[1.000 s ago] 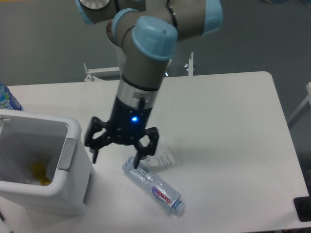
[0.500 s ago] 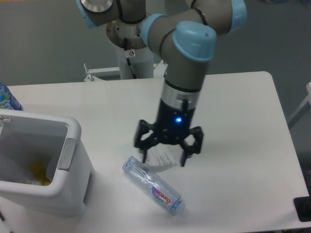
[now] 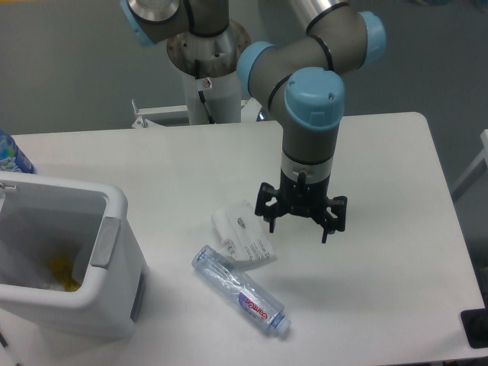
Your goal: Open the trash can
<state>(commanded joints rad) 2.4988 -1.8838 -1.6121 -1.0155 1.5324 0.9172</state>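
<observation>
The white trash can (image 3: 114, 301) stands at the table's front left. Its top is open and I see inside, where something yellow lies at the bottom. A grey push tab (image 3: 104, 242) sits on its right rim. My gripper (image 3: 299, 230) hangs open and empty above the middle of the table, well to the right of the can and apart from it, fingers pointing down.
A clear plastic bottle (image 3: 239, 290) lies on its side in front of the gripper's left. A crumpled clear wrapper (image 3: 244, 239) lies beside it. A blue-capped bottle (image 3: 11, 155) shows at the left edge. The arm's base (image 3: 207, 69) stands behind the table.
My gripper has swung right, from beside the trash can over the bottle to above the table's middle. It stayed open. The can and bottle have not moved.
</observation>
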